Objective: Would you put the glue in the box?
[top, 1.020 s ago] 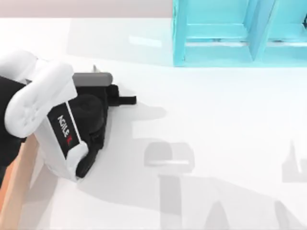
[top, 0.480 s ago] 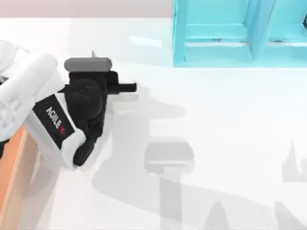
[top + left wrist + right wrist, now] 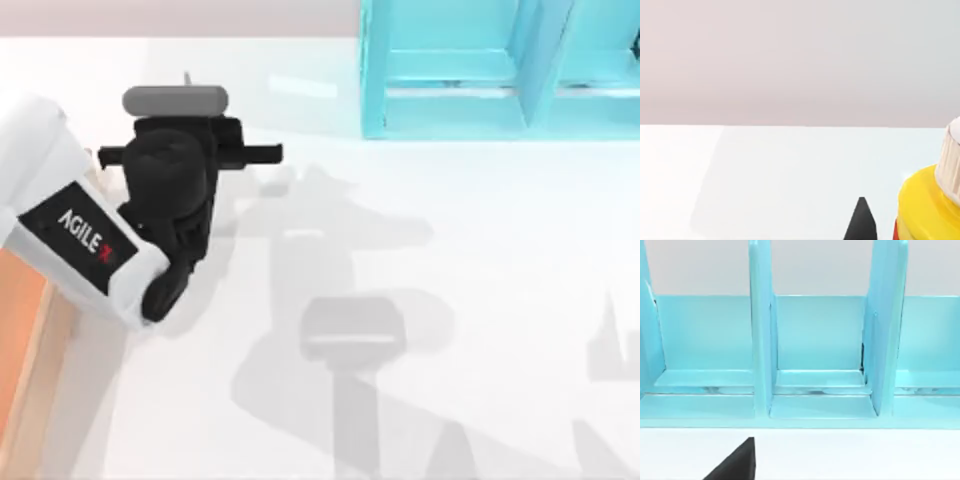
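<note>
The glue [image 3: 922, 207] is a yellow bottle with a white ribbed nozzle base, sitting right beside a black fingertip [image 3: 860, 222] in the left wrist view. From above, only its thin nozzle tip [image 3: 187, 78] pokes out past the wrist. My left gripper [image 3: 180, 105] is shut on the bottle, lifted over the table's far left, close to the box. The box [image 3: 42, 375] lies along the left edge, showing its pale rim and orange-brown inside, partly covered by my left arm. One black fingertip [image 3: 735, 462] of my parked right gripper faces the shelf.
A turquoise-blue shelf unit [image 3: 470, 70] with upright dividers stands at the back right, and the right wrist view looks into its compartments [image 3: 820, 345]. White tabletop [image 3: 450, 260] spreads between shelf and box, crossed by grey arm shadows.
My left arm has carried the glue toward the back and left of the table. More of the box's orange inside now shows beside the arm. The shadows have shifted.
</note>
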Robot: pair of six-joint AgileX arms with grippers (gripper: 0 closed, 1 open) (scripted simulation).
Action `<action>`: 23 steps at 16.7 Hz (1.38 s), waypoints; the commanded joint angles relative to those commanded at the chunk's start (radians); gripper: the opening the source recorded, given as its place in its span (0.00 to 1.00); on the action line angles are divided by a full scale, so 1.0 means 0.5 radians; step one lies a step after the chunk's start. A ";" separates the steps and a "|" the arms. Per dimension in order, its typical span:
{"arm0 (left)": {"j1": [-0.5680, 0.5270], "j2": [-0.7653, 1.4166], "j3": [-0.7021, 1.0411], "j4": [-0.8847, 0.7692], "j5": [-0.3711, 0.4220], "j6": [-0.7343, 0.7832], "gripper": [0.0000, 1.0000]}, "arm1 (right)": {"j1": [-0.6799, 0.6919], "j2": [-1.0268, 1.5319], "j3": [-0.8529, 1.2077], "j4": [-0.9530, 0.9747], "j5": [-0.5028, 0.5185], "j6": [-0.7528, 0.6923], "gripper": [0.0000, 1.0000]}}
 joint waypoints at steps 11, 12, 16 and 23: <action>0.014 -0.175 0.011 -0.180 0.036 0.043 0.00 | 0.000 0.000 0.000 0.000 0.000 0.000 1.00; 0.034 -0.195 0.035 -0.226 0.081 0.089 0.00 | 0.000 0.000 0.000 0.000 0.000 0.000 1.00; 0.197 -0.315 0.190 -0.580 0.387 0.434 0.00 | 0.000 0.000 0.000 0.000 0.000 0.000 1.00; 0.756 -0.537 0.533 -1.714 1.218 1.508 0.00 | 0.000 0.000 0.000 0.000 0.000 0.000 1.00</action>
